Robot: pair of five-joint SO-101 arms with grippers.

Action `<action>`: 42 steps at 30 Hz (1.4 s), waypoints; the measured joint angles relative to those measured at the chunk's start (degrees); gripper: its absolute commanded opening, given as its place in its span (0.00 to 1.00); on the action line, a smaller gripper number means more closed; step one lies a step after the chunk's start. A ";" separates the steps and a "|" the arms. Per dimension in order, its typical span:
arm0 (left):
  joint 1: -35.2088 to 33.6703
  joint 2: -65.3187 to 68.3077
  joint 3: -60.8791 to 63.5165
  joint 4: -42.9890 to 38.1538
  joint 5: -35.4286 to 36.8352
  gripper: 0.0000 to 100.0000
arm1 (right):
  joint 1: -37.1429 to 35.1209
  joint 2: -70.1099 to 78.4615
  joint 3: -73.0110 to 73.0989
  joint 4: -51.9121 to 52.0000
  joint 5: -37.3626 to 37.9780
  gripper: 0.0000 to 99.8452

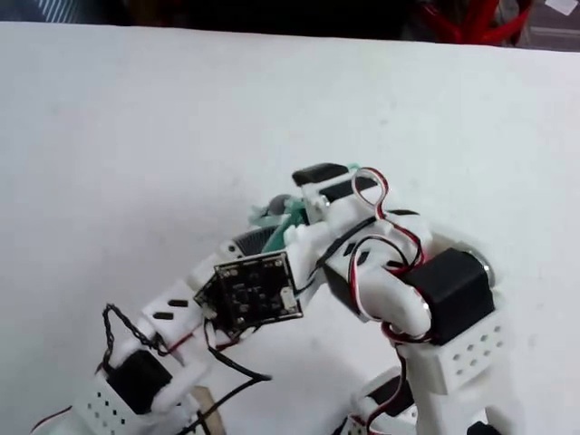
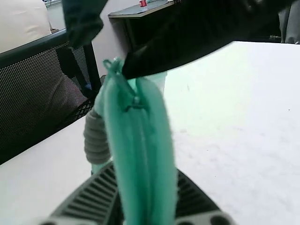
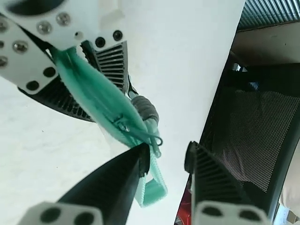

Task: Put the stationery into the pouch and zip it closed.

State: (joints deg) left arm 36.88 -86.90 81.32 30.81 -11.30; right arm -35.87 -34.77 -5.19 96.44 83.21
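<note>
Two arms stood close together over the middle of the white table [image 1: 136,118]. The left gripper [image 3: 86,82] was clamped tight on the green pouch [image 3: 110,105], which stuck out from between its jaws, standing on edge. The pouch's far end, by the zip pull [image 3: 153,139], lay between the spread fingers of the right gripper [image 3: 166,157], against one finger and apart from the other.

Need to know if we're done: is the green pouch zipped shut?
Looks shut: on the pouch, the two edges meet all the way up to the slider. Past that, cannot tell.
</note>
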 measured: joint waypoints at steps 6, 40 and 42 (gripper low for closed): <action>0.00 0.00 0.00 0.00 0.00 0.02 | -0.44 0.00 1.23 -0.09 5.27 0.02; 0.18 -0.09 -0.26 -0.18 0.00 0.02 | 17.41 -18.64 33.32 -32.26 -13.45 0.02; 0.18 -0.09 -0.26 -0.18 0.00 0.02 | 19.25 -19.96 35.08 -33.14 -12.48 0.02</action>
State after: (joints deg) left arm 37.05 -86.99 81.05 30.64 -11.30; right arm -16.62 -54.73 29.89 63.30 70.73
